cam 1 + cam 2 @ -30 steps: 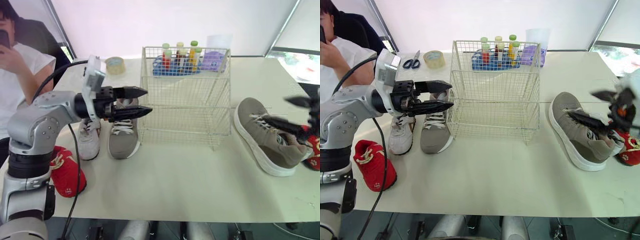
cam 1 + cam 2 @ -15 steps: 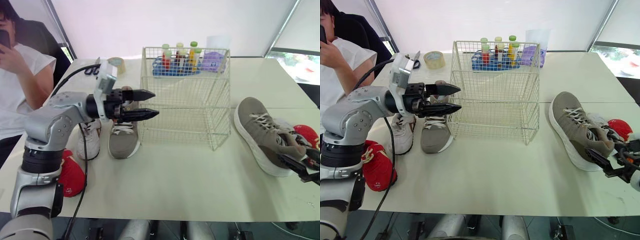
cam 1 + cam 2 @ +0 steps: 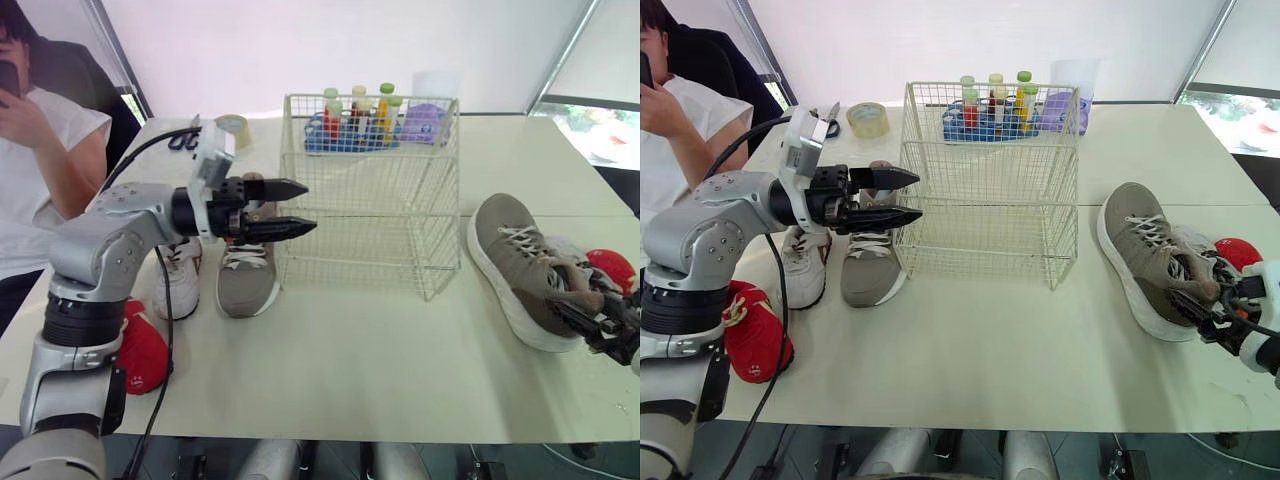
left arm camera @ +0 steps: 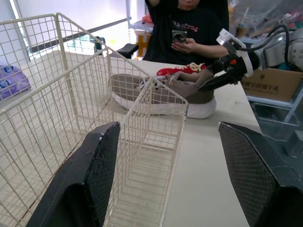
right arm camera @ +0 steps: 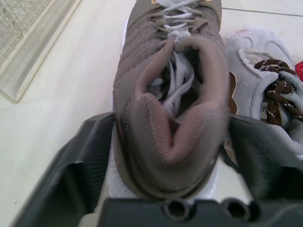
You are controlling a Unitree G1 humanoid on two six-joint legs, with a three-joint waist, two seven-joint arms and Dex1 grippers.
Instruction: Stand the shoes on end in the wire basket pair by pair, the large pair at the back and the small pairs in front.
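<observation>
A large grey shoe (image 3: pixel 520 265) lies on its sole at the table's right. My right gripper (image 5: pixel 173 127) is open, one finger on each side of its heel. A small white shoe (image 5: pixel 258 61) and a red one (image 3: pixel 610 268) lie just beyond it. The white wire basket (image 3: pixel 370 200) stands mid-table with nothing in it. My left gripper (image 3: pixel 300 208) hovers open against the basket's left side, holding nothing. Below it on the table lies the other large grey shoe (image 3: pixel 245 280), beside a small white shoe (image 3: pixel 180 285). A red shoe (image 3: pixel 140 350) lies near the front left edge.
Behind the basket stand a blue rack of coloured tubes (image 3: pixel 355 120) and a purple pack (image 3: pixel 425 120). A tape roll (image 3: pixel 230 128) and scissors (image 3: pixel 825 122) lie at the back left. A person (image 3: pixel 40 150) sits at the far left.
My right gripper has come down from above the shoes at the right to the large grey shoe's heel and now straddles it. The left arm has hardly moved.
</observation>
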